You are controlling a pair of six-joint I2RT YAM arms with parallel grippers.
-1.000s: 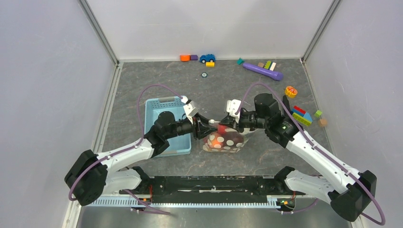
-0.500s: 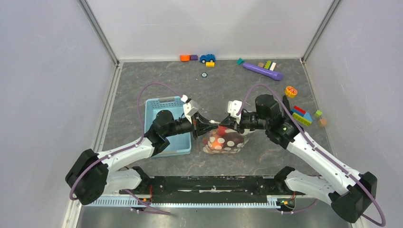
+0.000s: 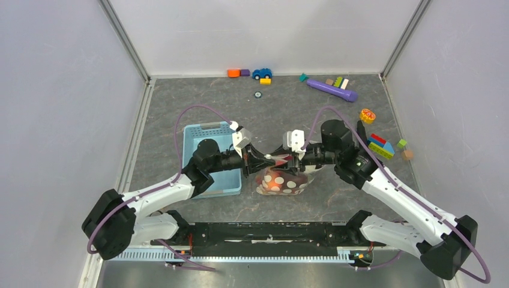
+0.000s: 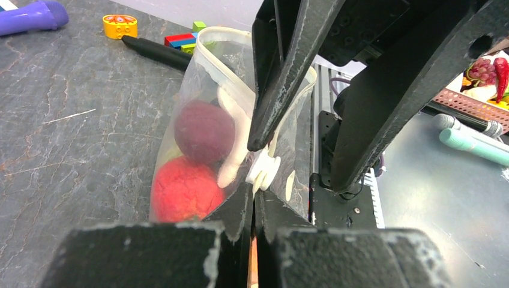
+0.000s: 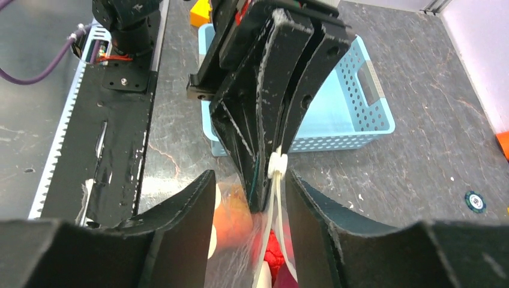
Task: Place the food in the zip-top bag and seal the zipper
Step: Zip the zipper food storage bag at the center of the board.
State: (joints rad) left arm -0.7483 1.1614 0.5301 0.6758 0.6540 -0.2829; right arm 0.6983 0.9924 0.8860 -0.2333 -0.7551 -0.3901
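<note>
The zip-top bag (image 3: 282,180), clear with white dots, stands on the table between both arms. Inside it lies the food: a red piece (image 4: 183,189), a dark maroon piece (image 4: 204,131) and an orange piece (image 5: 237,219). My left gripper (image 4: 255,201) is shut on the bag's top edge, just below the white slider (image 4: 264,171) of the zipper. My right gripper (image 5: 249,222) faces it, open. Its fingers (image 5: 180,228) stand on either side of the bag's top and the slider (image 5: 277,163). In the top view the two grippers (image 3: 273,159) (image 3: 288,161) meet tip to tip above the bag.
A light blue basket (image 3: 210,162) sits just left of the bag, under my left arm. At the back lie a toy car (image 3: 262,73), a purple cylinder (image 3: 332,90) and small blocks. More blocks (image 3: 381,146) and a yellow disc (image 3: 367,115) lie at the right.
My left gripper closed on the bag's top edge. My right gripper, shut a moment ago, has opened and let go of the bag's top. Both arms shifted slightly.
</note>
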